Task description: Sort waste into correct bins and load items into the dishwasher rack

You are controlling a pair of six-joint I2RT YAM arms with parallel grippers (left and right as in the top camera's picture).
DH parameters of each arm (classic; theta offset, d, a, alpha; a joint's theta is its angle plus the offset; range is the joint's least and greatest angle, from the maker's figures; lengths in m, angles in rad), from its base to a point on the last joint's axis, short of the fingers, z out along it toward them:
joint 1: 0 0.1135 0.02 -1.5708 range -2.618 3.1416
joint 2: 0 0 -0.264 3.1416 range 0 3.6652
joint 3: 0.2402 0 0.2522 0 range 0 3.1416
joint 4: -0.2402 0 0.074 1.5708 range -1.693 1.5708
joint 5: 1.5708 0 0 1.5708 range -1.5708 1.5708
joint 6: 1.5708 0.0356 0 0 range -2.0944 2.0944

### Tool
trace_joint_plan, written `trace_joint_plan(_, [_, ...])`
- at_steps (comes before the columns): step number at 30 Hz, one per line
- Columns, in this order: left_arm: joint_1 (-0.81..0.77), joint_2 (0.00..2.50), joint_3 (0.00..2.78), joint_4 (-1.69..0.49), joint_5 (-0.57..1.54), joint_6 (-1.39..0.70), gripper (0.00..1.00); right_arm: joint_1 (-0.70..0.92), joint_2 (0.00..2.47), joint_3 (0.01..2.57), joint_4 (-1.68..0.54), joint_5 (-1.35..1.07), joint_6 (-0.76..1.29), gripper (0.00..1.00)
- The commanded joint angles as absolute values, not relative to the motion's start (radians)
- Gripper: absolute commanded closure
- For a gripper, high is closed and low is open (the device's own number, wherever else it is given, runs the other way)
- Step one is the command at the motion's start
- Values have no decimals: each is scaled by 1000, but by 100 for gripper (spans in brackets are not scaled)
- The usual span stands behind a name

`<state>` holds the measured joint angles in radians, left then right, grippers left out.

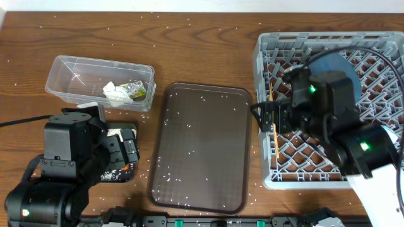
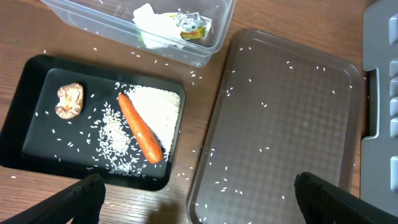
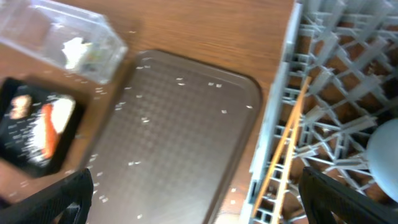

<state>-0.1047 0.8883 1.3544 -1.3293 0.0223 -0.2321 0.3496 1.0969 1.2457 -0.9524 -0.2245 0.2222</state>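
**Left wrist, right wrist and overhead views of the sorting table [image 1: 189, 38]**

Left wrist view. The left gripper [image 2: 198, 186] stands wide open. Its two dark fingers [image 2: 81, 199] sit at the lower corners with nothing between them. Just beyond the left finger lies one shallow black bin [image 2: 22, 118]. It holds one orange carrot [image 2: 140, 127], one small brown food lump [image 2: 69, 100] and a patch of white rice [image 2: 160, 107] touching the carrot. Farther off, one clear plastic tub [image 2: 214, 43] holds one crumpled white tissue [image 2: 152, 25] and one green-yellow wrapper [image 2: 194, 26], whose print is too small to read. One dark brown tray [image 2: 298, 106], flecked with loose grains, lies beside both bins.

Right wrist view. The right gripper [image 3: 198, 180] is likewise spread open and empty. Beyond it, toward its right finger, two wooden chopsticks [image 3: 283, 146] lie side by side and slanted. They are inside the grey dishwasher rack [image 3: 292, 74], near the wall that faces the tray. A pale blue rounded item [image 3: 387, 149] shows deeper in the rack; which item it is cannot be told.

Overhead view. The rack is at the right, the tray is in the middle and the two bins are at the left. The left arm covers part of the black bin, and the right arm hangs over the rack.
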Motion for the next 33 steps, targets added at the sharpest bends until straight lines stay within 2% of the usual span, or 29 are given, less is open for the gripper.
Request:
trace_joint_plan(1, [-98,888,1374,-1331,14,-234,2,361,1056,1245,-987,-358,212,1])
trace_joint_plan(6, [-98,887,1374,-1331,14,-234,2,360,1003,1245,-1032,-340,148,1])
trace_joint_plan(12, [-98,888,1374,-1331,14,-234,2,360,907,1245,-1031,-339,-44,1])
trace_joint_plan(22, [-98,888,1374,-1331,14,-234,2,355,688,1220,-1036,-130,-94,1])
trace_joint_plan(27, [-98,888,1374,-1331,14,-234,2,296,573,1120,-973,-127,-155,1])
trace_joint_plan(33, [-98,888,1374,-1331,14,-234,2,230,400,858,-813,-128,-154,1])
